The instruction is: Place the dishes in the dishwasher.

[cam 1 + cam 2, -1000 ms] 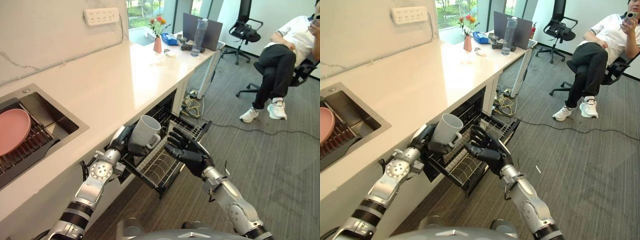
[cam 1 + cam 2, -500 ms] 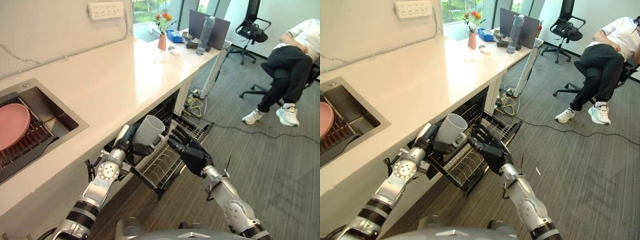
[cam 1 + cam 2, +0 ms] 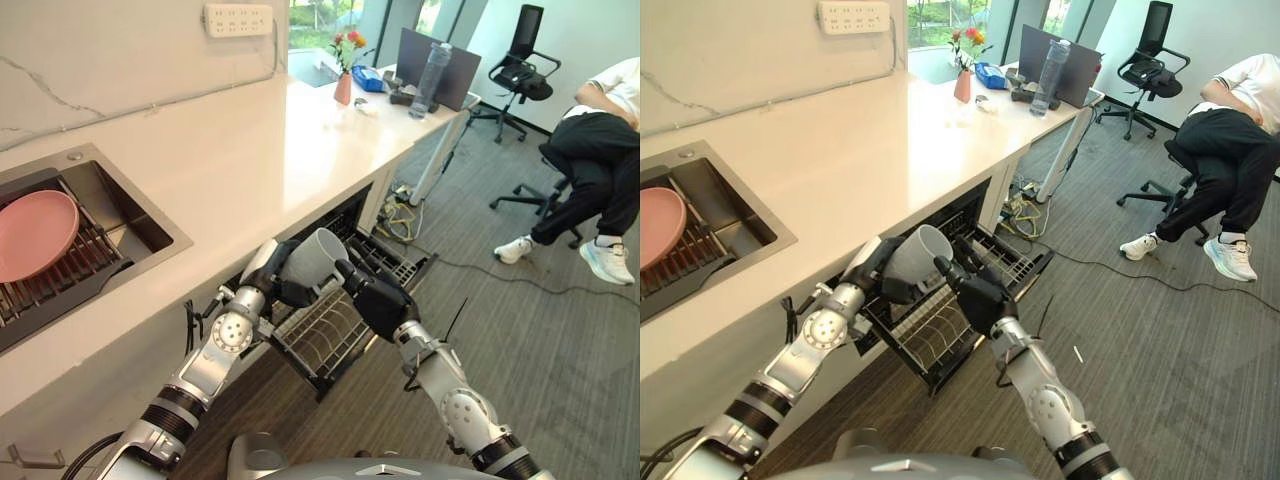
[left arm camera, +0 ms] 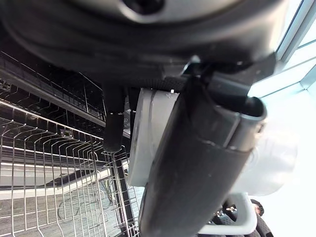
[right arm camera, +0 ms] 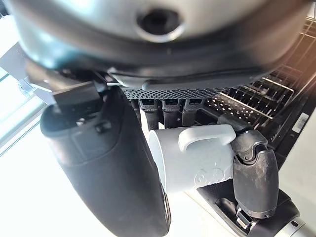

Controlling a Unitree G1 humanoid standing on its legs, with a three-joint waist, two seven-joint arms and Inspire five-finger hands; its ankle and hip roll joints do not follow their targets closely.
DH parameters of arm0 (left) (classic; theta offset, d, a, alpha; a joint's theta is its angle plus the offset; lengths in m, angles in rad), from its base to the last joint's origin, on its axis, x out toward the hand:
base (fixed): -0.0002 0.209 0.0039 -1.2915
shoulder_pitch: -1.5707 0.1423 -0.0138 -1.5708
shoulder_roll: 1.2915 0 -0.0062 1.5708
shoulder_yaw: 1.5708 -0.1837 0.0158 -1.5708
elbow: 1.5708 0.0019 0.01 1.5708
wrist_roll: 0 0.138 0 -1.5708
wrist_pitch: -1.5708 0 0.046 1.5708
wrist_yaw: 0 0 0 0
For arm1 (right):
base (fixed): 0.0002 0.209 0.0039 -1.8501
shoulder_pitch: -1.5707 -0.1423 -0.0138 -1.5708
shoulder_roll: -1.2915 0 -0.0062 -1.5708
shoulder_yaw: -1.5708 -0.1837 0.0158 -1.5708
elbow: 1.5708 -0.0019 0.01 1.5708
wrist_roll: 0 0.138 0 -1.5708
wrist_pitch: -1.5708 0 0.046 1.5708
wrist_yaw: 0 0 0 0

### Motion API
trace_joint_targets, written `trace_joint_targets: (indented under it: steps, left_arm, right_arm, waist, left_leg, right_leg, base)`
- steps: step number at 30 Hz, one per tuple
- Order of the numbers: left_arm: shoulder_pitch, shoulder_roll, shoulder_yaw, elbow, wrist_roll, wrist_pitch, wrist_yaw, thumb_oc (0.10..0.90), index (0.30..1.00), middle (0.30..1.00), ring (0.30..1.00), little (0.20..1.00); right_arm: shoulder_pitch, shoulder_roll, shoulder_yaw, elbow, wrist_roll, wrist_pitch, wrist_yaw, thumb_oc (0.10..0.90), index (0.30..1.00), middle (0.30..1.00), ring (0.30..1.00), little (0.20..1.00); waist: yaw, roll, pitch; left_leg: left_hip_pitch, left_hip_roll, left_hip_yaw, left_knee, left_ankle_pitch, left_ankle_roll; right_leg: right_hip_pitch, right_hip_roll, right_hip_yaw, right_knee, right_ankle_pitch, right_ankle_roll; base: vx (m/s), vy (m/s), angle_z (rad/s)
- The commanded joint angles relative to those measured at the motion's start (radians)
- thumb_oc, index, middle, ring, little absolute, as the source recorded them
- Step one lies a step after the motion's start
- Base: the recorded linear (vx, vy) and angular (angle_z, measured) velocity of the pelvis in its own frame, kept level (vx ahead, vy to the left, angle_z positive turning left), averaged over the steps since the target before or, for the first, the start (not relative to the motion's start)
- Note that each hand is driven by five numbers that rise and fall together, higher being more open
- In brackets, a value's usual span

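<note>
Left hand (image 3: pixel 283 278) fingers are curled around the white mug (image 3: pixel 314 258), held above the pulled-out dishwasher rack (image 3: pixel 325 335). Right hand (image 3: pixel 378 300), fingers extended, touches the mug. Risk: crowding could dislodge it.

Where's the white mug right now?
The white mug is in the left hand, held tilted above the pulled-out dishwasher rack just below the counter edge, with the right hand close on its other side.
</note>
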State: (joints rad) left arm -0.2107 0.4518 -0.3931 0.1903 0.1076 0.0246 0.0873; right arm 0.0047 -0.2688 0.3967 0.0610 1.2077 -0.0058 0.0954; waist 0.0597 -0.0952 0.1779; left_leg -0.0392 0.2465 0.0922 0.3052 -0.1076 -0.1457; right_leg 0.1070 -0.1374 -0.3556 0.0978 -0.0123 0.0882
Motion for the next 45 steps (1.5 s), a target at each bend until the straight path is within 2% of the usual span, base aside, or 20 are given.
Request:
trace_joint_targets:
  steps: [1, 8, 14, 15, 22, 24, 25, 26, 28, 29, 30, 42, 43, 44, 45]
  left_arm:
    - [-0.225, -0.039, -0.1, -0.025, 0.066, -0.086, 0.032, 0.4, 0.3, 0.3, 0.3, 0.3]
    - [-0.292, -0.062, -0.152, 0.032, 0.115, -0.068, 0.063, 0.4, 0.3, 0.3, 0.3, 0.3]
    - [-0.339, -0.104, -0.204, 0.081, 0.111, -0.06, 0.09, 0.4, 0.3, 0.3, 0.3, 0.3]
    - [-0.346, -0.116, -0.219, 0.094, 0.109, -0.058, 0.103, 0.4, 0.3, 0.3, 0.3, 0.3]
    - [-0.363, -0.14, -0.246, 0.136, 0.094, -0.06, 0.143, 0.4, 0.3, 0.3, 0.3, 0.3]
    - [-0.364, -0.143, -0.253, 0.142, 0.088, -0.063, 0.155, 0.4, 0.3, 0.3, 0.3, 0.3]
    - [-0.364, -0.143, -0.253, 0.142, 0.088, -0.063, 0.155, 0.4, 0.3, 0.3, 0.3, 0.3]
    - [-0.363, -0.145, -0.261, 0.143, 0.083, -0.063, 0.165, 0.4, 0.3, 0.3, 0.3, 0.3]
    - [-0.363, -0.148, -0.268, 0.148, 0.08, -0.064, 0.172, 0.4, 0.3, 0.3, 0.3, 0.3]
    - [-0.363, -0.149, -0.27, 0.15, 0.077, -0.064, 0.178, 0.4, 0.3, 0.3, 0.3, 0.3]
    - [-0.361, -0.149, -0.273, 0.151, 0.076, -0.063, 0.179, 0.4, 0.3, 0.3, 0.3, 0.3]
    - [-0.338, -0.151, -0.287, 0.151, 0.06, -0.062, 0.192, 0.406, 0.309, 0.309, 0.309, 0.309]
    - [-0.335, -0.152, -0.287, 0.154, 0.058, -0.061, 0.195, 0.593, 0.589, 0.589, 0.589, 0.589]
    - [-0.335, -0.152, -0.287, 0.154, 0.058, -0.061, 0.195, 0.593, 0.589, 0.589, 0.589, 0.589]
    - [-0.335, -0.154, -0.285, 0.161, 0.05, -0.06, 0.199, 0.8, 0.9, 0.9, 0.9, 0.9]
  right_arm:
    - [-0.148, 0.019, 0.021, -0.071, 0.004, -0.031, 0.019, 0.8, 0.9, 0.9, 0.9, 0.9]
    - [-0.215, 0.068, 0.062, -0.037, -0.046, -0.045, -0.059, 0.8, 0.9, 0.9, 0.9, 0.9]
    - [-0.284, 0.161, 0.11, 0.056, -0.053, -0.061, -0.111, 0.8, 0.9, 0.9, 0.9, 0.9]
    - [-0.302, 0.194, 0.114, 0.087, -0.056, -0.081, -0.133, 0.8, 0.9, 0.9, 0.9, 0.9]
    - [-0.356, 0.267, 0.12, 0.145, -0.075, -0.134, -0.179, 0.8, 0.9, 0.9, 0.9, 0.9]
    - [-0.367, 0.287, 0.119, 0.162, -0.076, -0.148, -0.194, 0.621, 0.632, 0.632, 0.632, 0.632]
    - [-0.367, 0.287, 0.119, 0.162, -0.076, -0.148, -0.194, 0.621, 0.632, 0.632, 0.632, 0.632]
    - [-0.372, 0.304, 0.124, 0.167, -0.073, -0.162, -0.204, 0.588, 0.582, 0.582, 0.582, 0.582]
    - [-0.381, 0.316, 0.126, 0.176, -0.072, -0.173, -0.212, 0.563, 0.545, 0.545, 0.545, 0.545]
    - [-0.383, 0.323, 0.126, 0.178, -0.069, -0.178, -0.216, 0.5, 0.451, 0.451, 0.451, 0.451]
    - [-0.384, 0.329, 0.127, 0.183, -0.064, -0.182, -0.22, 0.4, 0.3, 0.3, 0.3, 0.3]
    - [-0.377, 0.345, 0.125, 0.173, -0.014, -0.215, -0.231, 0.4, 0.3, 0.3, 0.3, 0.3]
    - [-0.381, 0.346, 0.113, 0.17, -0.012, -0.226, -0.238, 0.4, 0.3, 0.3, 0.3, 0.3]
    - [-0.381, 0.346, 0.113, 0.17, -0.012, -0.226, -0.238, 0.4, 0.3, 0.3, 0.3, 0.3]
    - [-0.387, 0.347, 0.1, 0.162, -0.01, -0.238, -0.244, 0.4, 0.3, 0.3, 0.3, 0.3]
  waist:
    - [0.014, 0.037, -0.006]
    - [0.011, 0.044, -0.005]
    - [0.013, 0.052, 0.001]
    - [0.014, 0.057, 0.002]
    - [0.016, 0.067, 0.004]
    - [0.017, 0.07, 0.005]
    - [0.017, 0.07, 0.005]
    - [0.018, 0.074, 0.006]
    - [0.018, 0.076, 0.007]
    - [0.018, 0.077, 0.008]
    - [0.018, 0.078, 0.009]
    - [0.025, 0.083, 0.002]
    - [0.024, 0.084, 0.002]
    - [0.024, 0.084, 0.002]
    - [0.024, 0.085, 0.003]
  left_leg:
    - [0.125, 0.001, 0.0, -0.115, -0.012, 0.01]
    - [0.126, -0.002, -0.002, -0.129, -0.008, 0.013]
    - [0.123, -0.012, -0.009, -0.132, -0.008, 0.019]
    - [0.123, -0.015, -0.011, -0.132, -0.009, 0.02]
    - [0.116, -0.027, -0.019, -0.137, -0.008, 0.024]
    - [0.114, -0.03, -0.021, -0.137, -0.007, 0.025]
    - [0.114, -0.03, -0.021, -0.137, -0.007, 0.025]
    - [0.114, -0.032, -0.023, -0.139, -0.007, 0.026]
    - [0.113, -0.035, -0.024, -0.14, -0.008, 0.027]
    - [0.112, -0.037, -0.026, -0.139, -0.008, 0.027]
    - [0.111, -0.038, -0.026, -0.139, -0.008, 0.028]
    - [0.106, -0.045, -0.039, -0.171, 0.01, 0.029]
    - [0.105, -0.045, -0.04, -0.169, 0.009, 0.029]
    - [0.105, -0.045, -0.04, -0.169, 0.009, 0.029]
    - [0.104, -0.047, -0.041, -0.166, 0.008, 0.03]
  right_leg:
    - [-0.011, -0.09, 0.003, 0.081, -0.052, 0.074]
    - [-0.013, -0.09, 0.006, 0.073, -0.044, 0.073]
    - [-0.018, -0.091, 0.013, 0.077, -0.04, 0.071]
    - [-0.016, -0.092, 0.011, 0.081, -0.041, 0.071]
    - [-0.02, -0.098, 0.01, 0.08, -0.035, 0.07]
    - [-0.02, -0.1, 0.008, 0.08, -0.033, 0.071]
    - [-0.02, -0.1, 0.008, 0.08, -0.033, 0.071]
    - [-0.021, -0.102, 0.007, 0.082, -0.032, 0.071]
    - [-0.024, -0.105, 0.007, 0.085, -0.031, 0.072]
    - [-0.024, -0.107, 0.007, 0.087, -0.031, 0.072]
    - [-0.026, -0.108, 0.006, 0.09, -0.031, 0.072]
    - [-0.03, -0.114, -0.012, 0.079, -0.025, 0.079]
    - [-0.031, -0.117, -0.012, 0.083, -0.027, 0.079]
    - [-0.031, -0.117, -0.012, 0.083, -0.027, 0.079]
    - [-0.034, -0.119, -0.014, 0.092, -0.029, 0.079]
  base:
    - [0.0, 0.0, 0.0]
    - [0.0, 0.0, 0.0]
    - [0.0, 0.0, 0.0]
    - [0.0, 0.0, 0.0]
    - [-0.01, 0.014, 0.02]
    - [0.0, 0.011, 0.02]
    - [0.0, 0.0, 0.0]
    - [0.0, 0.0, 0.0]
    - [0.0, 0.031, 0.05]
    - [0.0, 0.023, 0.07]
    - [0.0, 0.018, 0.07]
    - [0.0, 0.003, 0.02]
    - [0.0, 0.001, 0.05]
    - [0.0, 0.006, 0.05]
    - [-0.01, 0.005, 0.04]
